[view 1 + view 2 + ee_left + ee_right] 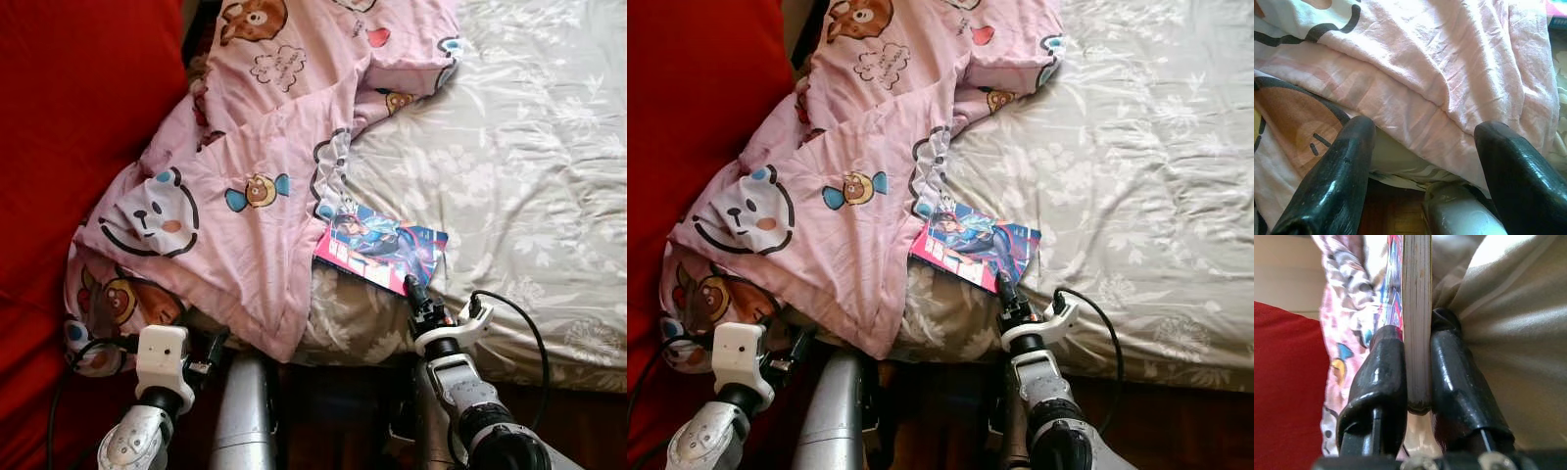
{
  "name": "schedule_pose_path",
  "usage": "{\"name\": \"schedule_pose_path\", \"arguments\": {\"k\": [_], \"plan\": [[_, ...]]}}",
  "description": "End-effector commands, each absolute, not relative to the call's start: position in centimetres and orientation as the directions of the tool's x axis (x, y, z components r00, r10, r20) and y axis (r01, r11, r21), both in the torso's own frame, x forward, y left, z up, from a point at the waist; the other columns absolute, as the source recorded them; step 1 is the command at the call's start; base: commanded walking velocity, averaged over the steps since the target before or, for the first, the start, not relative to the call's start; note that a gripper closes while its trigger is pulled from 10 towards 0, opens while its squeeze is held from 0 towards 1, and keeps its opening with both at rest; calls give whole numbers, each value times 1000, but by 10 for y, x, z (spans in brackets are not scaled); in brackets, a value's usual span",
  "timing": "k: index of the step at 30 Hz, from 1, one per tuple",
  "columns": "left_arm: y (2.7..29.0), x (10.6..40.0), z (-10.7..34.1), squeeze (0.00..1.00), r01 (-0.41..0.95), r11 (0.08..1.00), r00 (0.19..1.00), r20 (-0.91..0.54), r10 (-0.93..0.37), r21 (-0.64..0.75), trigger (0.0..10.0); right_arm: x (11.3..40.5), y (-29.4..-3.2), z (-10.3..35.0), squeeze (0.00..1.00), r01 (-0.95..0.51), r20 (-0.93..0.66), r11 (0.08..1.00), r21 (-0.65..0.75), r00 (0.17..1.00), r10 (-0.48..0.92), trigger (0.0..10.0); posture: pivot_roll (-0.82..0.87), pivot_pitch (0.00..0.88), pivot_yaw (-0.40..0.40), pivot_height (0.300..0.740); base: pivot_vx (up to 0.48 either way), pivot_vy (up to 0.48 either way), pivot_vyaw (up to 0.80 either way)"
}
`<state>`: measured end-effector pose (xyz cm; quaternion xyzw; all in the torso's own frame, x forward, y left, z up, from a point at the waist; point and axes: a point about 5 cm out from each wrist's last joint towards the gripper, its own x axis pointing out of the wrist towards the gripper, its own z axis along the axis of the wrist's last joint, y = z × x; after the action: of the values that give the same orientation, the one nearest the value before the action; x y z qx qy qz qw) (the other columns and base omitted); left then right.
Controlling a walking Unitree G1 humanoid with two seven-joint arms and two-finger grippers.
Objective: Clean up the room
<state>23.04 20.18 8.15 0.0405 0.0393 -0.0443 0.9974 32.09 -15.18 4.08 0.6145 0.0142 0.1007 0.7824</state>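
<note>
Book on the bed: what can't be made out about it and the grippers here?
- book: upper corner hidden under the pink blanket in the eye views; cover print too small to read.
- right gripper: its wrist view shows just the page edge and a slanted strip of the cover.
- left gripper: eye views partly hide its fingers behind its own white body.

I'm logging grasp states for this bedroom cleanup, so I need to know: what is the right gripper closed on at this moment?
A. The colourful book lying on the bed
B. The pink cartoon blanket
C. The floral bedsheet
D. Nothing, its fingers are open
A: in the right wrist view the two black fingers press on both sides of the book, and the right gripper meets the book's near edge on the bed.
</note>
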Motion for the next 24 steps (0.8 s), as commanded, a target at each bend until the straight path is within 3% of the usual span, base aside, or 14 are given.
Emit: {"name": "schedule_pose_path", "arguments": {"k": [1, 8, 11, 14, 20, 21, 22, 23, 24], "plan": [[205, 225, 69, 0, 82, 992, 989, -127, -70, 95, 10000, 315, -151, 38, 0, -173, 139, 208, 963, 976, 170, 0, 156, 260, 68, 588, 0, 0, 0], [204, 228, 66, 0, 81, 992, 990, -123, -70, 92, 10000, 290, -161, 8, 0, -4, -15, 248, 969, 997, 76, 0, 140, 253, 59, 588, 0, 0, 0], [203, 228, 64, 0, 81, 993, 990, -120, -70, 89, 10000, 263, -175, -19, 0, 211, -193, 240, 948, 976, -99, 0, 133, 250, 57, 588, 0, 0, 0], [203, 228, 62, 0, 82, 993, 990, -121, -71, 89, 10000, 236, -183, -41, 0, 411, -360, 212, 887, 901, -243, 0, 127, 246, 56, 588, 0, 0, 0], [203, 229, 60, 0, 80, 993, 991, -117, -69, 92, 10000, 233, -173, -46, 0, 420, -385, 249, 873, 905, -178, 314, 132, 243, 54, 588, 0, 0, 0], [203, 229, 60, 0, 79, 993, 991, -116, -68, 92, 10000, 238, -172, -43, 0, 396, -367, 275, 876, 918, -151, 10000, 134, 243, 52, 588, 0, 0, 0], [203, 229, 60, 0, 78, 993, 991, -115, -68, 93, 10000, 242, -171, -39, 0, 377, -350, 285, 881, 926, -142, 10000, 134, 243, 52, 588, 0, 0, 0], [203, 229, 59, 0, 78, 993, 991, -115, -67, 93, 10000, 246, -170, -36, 0, 360, -334, 289, 887, 933, -136, 6353, 134, 242, 49, 588, 0, 0, 0], [204, 228, 59, 0, 76, 993, 991, -115, -65, 93, 10000, 250, -170, -33, 0, 345, -319, 288, 893, 938, -134, 4510, 134, 240, 47, 588, 0, 0, 0]]}}
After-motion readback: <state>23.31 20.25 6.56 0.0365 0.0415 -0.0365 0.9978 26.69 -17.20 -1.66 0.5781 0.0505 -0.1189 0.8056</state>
